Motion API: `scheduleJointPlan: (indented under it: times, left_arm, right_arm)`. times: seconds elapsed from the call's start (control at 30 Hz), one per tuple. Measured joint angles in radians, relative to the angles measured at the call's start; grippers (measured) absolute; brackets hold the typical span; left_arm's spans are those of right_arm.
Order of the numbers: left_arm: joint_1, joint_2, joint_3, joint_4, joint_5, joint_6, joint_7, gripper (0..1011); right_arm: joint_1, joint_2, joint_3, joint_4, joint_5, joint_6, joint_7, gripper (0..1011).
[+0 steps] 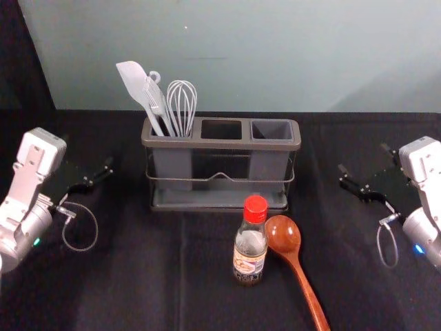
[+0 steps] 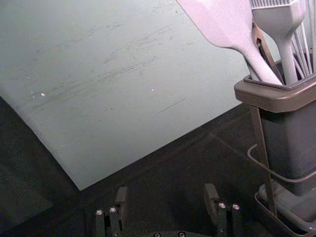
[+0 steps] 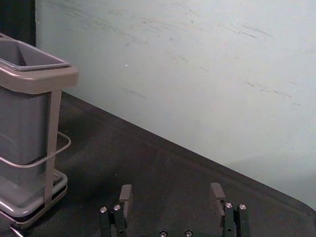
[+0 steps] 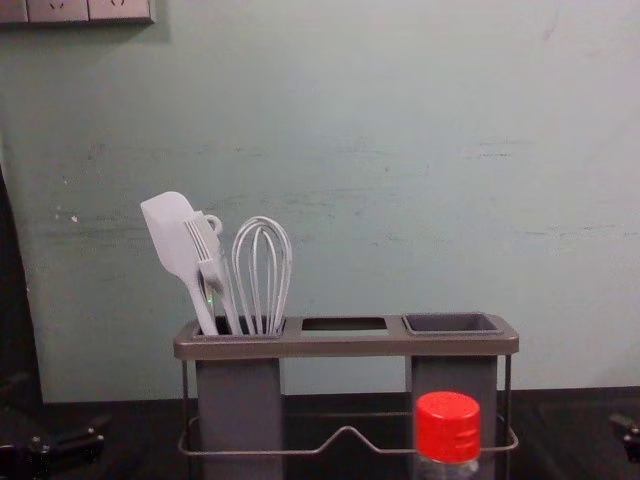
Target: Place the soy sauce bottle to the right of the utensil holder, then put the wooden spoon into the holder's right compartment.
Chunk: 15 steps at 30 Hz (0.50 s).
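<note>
**Soy sauce bottle and spoon lie before the utensil holder, both grippers wide**

Head view: the soy sauce bottle [image 1: 249, 254] stands upright in front of the utensil holder [image 1: 220, 143], toward its right end. The wooden spoon [image 1: 284, 234] lies just to the bottle's right, handle slanting nearer. Left gripper [image 1: 88, 152] and right gripper [image 1: 363, 158] hang on either side of the holder.

Left wrist view: that gripper's jaws stand wide, nothing between them; a spatula [image 2: 224, 24] leans in the holder.

Right wrist view: jaws equally wide and empty.

Chest view: the bottle's red cap [image 4: 447, 425] shows before the bare right compartment [image 4: 452, 324].
</note>
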Motion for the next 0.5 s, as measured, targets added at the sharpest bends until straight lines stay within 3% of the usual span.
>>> scheduleJointPlan:
  times: [0.3,0.5]
  left_arm:
    - [0.0,0.0,0.0,0.0,0.0,0.0,0.0,1000]
    - [0.0,0.0,0.0,0.0,0.0,0.0,0.0,1000]
  right_arm:
    - [-0.03,0.017,0.017,-0.038,-0.026,0.0,-0.007,1002]
    - [-0.104,0.05,0.048,-0.122,-0.04,0.002,-0.022,1002]
